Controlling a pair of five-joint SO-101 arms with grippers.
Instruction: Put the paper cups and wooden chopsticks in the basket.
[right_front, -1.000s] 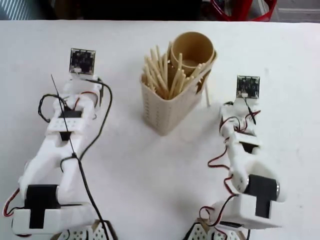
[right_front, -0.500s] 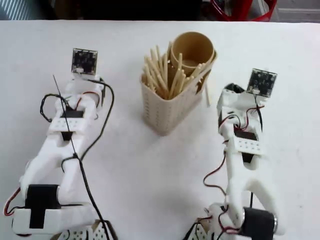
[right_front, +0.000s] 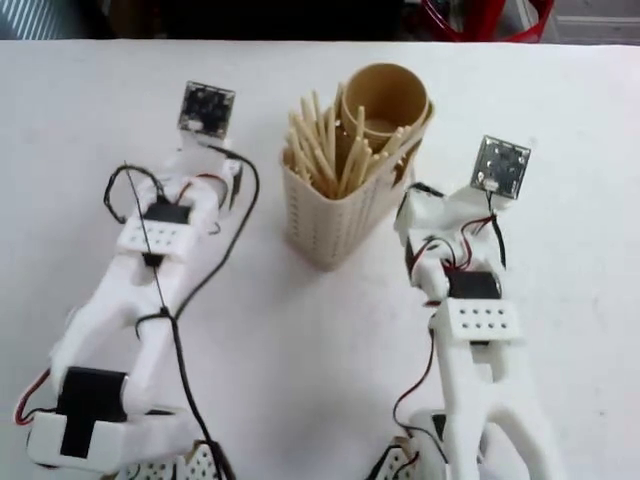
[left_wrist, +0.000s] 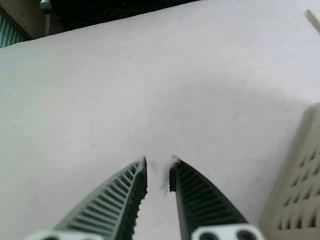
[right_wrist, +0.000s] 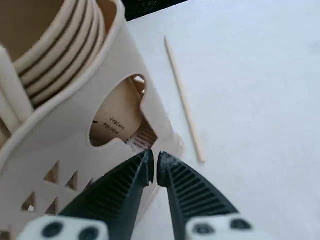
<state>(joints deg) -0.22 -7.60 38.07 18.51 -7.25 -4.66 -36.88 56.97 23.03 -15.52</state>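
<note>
- Both arms have swung in twd the cream perforated plastic basket (right_front: 330, 228), right one more.
- One pale wooden chopstick (right_wrist: 183, 100) lies loose on white table (right_wrist: 260, 100), just beside basket wall; stacked tan paper cups (right_front: 385, 92) + bundle of chopsticks (right_front: 322, 150) sit inside.
- Loose stick lies ahead of right gripper (right_wrist: 154, 161), long axis running away from it; right arm nearer.
- Right jaws together, empty; left gripper (left_wrist: 158, 169) near-closed too, empty.
- Right wrist view gives stick's lie; high view, both arms' spacing.
</note>
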